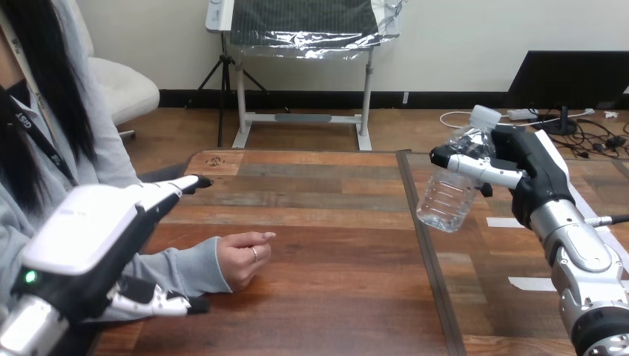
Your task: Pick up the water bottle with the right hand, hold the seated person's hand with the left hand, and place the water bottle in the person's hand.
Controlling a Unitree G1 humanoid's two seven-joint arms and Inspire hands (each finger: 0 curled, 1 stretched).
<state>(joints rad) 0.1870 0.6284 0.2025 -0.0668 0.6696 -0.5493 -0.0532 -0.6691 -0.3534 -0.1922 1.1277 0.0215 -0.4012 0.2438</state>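
A clear plastic water bottle [455, 178] with a white cap hangs tilted above the table at the right, and my right hand [530, 174] is shut on its upper part. The person's hand [243, 256] rests on the table at the left, loosely curled, holding nothing. My left hand [96, 233] is raised at the near left, above the person's forearm, with its fingers straight and pointing to the right, across the table. It is apart from the person's hand, and its thumb reaches out low beside the sleeve.
The wooden table [334, 222] has a seam running front to back under the bottle. Strips of white tape [530, 282] lie on its right part. The person sits at the left edge.
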